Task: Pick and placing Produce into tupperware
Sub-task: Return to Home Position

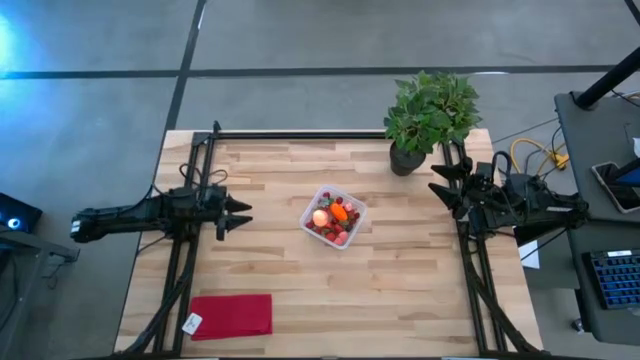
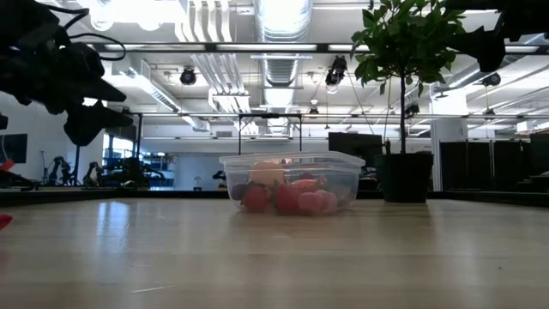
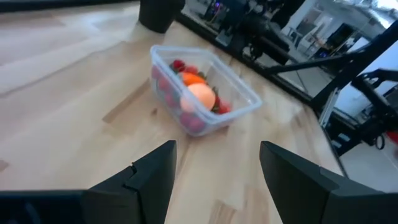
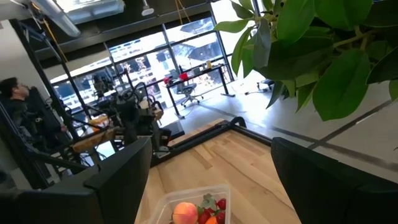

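The clear square tupperware point(image 1: 334, 216) stands on its base at the middle of the wooden table. In it lie the pale orange round fruit point(image 1: 320, 217), the orange-red carrot-shaped piece point(image 1: 340, 211) and many small dark-red berries point(image 1: 335, 234). It also shows in the low view point(image 2: 292, 183), the left wrist view point(image 3: 202, 90) and the right wrist view point(image 4: 193, 210). My left gripper point(image 1: 243, 215) is open and empty, raised at the table's left, pointing at the tupperware. My right gripper point(image 1: 440, 190) is open and empty, raised at the table's right, next to the plant.
A leafy potted plant point(image 1: 428, 118) stands at the table's far right, close to my right gripper. A flat magenta-red cloth point(image 1: 232, 315) lies at the near left. A person point(image 4: 13, 93) sits in the room beyond the table. Bare wood lies around the tupperware.
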